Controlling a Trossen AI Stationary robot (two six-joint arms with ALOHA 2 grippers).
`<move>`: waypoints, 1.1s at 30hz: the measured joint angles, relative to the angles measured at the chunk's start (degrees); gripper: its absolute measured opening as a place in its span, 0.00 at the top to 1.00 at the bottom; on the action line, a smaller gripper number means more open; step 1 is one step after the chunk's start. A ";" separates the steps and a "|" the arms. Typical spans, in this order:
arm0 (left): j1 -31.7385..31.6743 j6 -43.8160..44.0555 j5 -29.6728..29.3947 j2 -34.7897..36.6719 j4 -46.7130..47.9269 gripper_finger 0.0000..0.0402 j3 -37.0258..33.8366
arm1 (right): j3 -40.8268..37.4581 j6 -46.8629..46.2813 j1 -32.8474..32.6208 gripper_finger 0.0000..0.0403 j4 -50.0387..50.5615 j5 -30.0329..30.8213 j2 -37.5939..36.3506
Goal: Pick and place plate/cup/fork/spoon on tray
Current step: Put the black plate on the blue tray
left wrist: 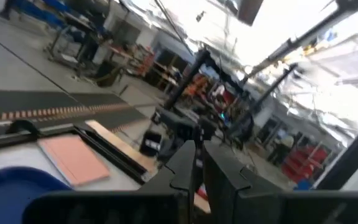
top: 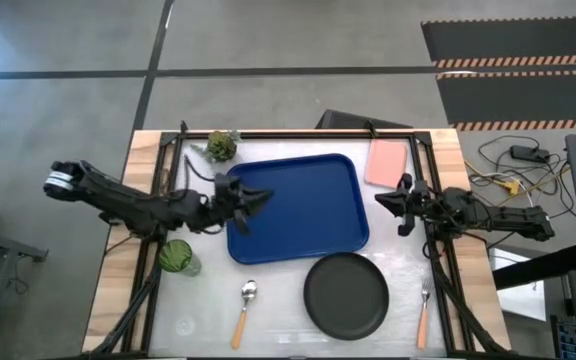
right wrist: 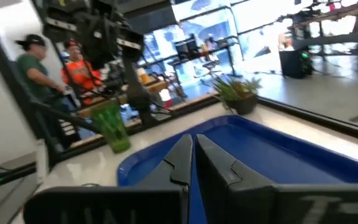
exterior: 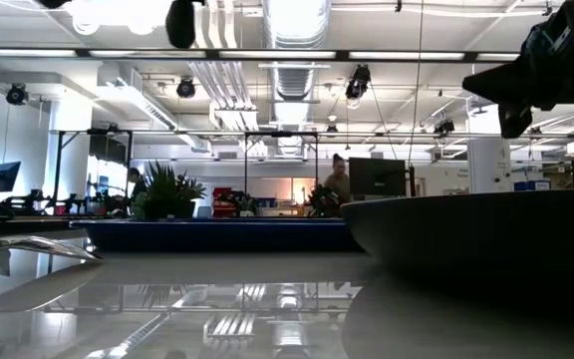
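Observation:
The dark blue tray (top: 303, 215) lies at the table's middle and is also in the right wrist view (right wrist: 266, 155). The black plate (top: 346, 296) rests flat near the front edge, right of centre. The spoon (top: 245, 310) lies left of the plate and the fork (top: 423, 316) right of it. The green cup (top: 177, 257) stands upright left of the tray and shows in the right wrist view (right wrist: 112, 127). My left gripper (top: 260, 200) is shut and empty over the tray's left edge. My right gripper (top: 383, 203) is shut and empty just right of the tray.
A small leafy plant (top: 221, 146) stands at the tray's far left corner. A pink flat rectangle (top: 386, 162) lies at its far right corner. Black frame rails (top: 160, 175) run along the table's sides. People stand in the room beyond the table (right wrist: 33, 68).

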State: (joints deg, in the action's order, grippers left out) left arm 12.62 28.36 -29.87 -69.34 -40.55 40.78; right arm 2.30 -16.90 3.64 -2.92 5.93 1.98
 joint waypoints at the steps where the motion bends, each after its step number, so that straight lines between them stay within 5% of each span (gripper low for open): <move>1: 0.24 0.06 0.03 -1.42 0.78 0.97 1.27 | 0.16 0.01 0.00 0.98 0.12 -0.72 0.00; 13: 0.64 10.41 5.44 -16.34 34.41 0.97 22.27 | 2.39 -0.16 0.00 0.98 0.22 -4.61 0.00; 19: 1.01 13.24 14.65 -21.33 36.94 0.97 27.74 | 2.45 -0.16 0.00 0.98 1.13 -4.90 0.00; 28: 3.60 29.83 16.09 -25.81 41.97 0.99 26.98 | 2.47 -0.58 0.00 0.98 1.42 -4.90 0.02; 33: 4.33 31.16 16.34 -30.93 45.17 1.00 32.32 | 2.47 -0.60 0.00 0.98 1.42 -4.88 0.02</move>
State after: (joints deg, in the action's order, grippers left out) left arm 16.95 59.52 -13.52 -100.27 4.63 73.10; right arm 4.78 -17.50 3.64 -1.49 1.05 2.00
